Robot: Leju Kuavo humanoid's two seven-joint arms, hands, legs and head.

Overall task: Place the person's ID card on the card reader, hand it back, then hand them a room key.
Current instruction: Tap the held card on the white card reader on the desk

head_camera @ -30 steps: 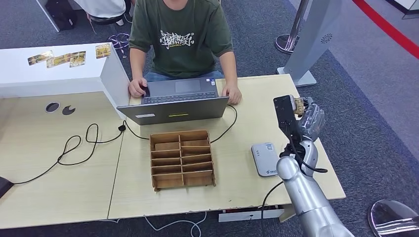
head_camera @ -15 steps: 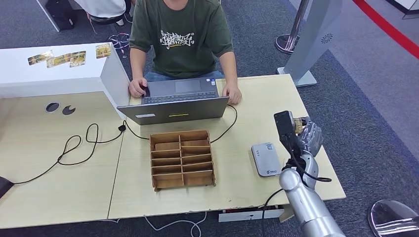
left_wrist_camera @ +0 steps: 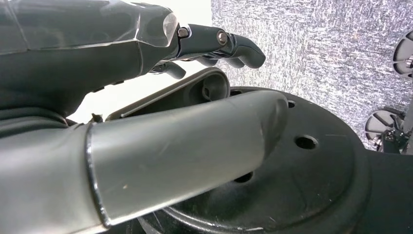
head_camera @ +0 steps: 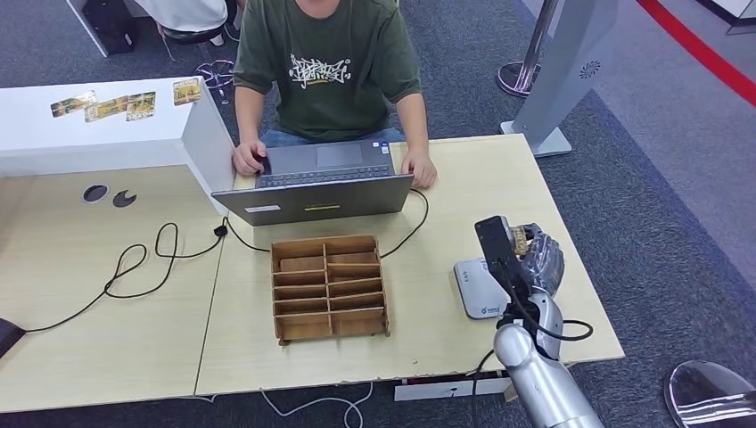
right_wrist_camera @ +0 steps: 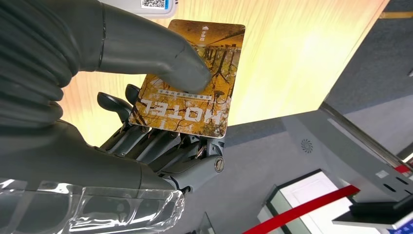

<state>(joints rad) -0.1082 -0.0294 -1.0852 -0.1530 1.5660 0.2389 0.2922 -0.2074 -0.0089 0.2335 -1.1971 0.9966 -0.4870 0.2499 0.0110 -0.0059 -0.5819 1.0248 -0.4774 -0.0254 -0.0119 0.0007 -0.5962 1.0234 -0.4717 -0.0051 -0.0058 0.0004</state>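
In the lower right of the head view, the right hand [head_camera: 533, 259] hovers just above the white card reader [head_camera: 477, 287] on the desk [head_camera: 464, 183]. Its thumb [right_wrist_camera: 160, 51] and fingers [right_wrist_camera: 160, 141] pinch a yellow-brown card [right_wrist_camera: 195, 78] printed "HOTEL". The left hand [left_wrist_camera: 146, 63] holds nothing, its fingers loosely extended. At upper centre, a person [head_camera: 325, 71] sits at a laptop [head_camera: 316, 183], with a wooden tray [head_camera: 328, 287] at centre.

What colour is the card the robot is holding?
The card is golden yellow-orange with white "HOTEL" lettering; right wrist view.

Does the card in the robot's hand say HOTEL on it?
Yes, the card pinched by the right hand shows the word HOTEL printed across its yellow picture.
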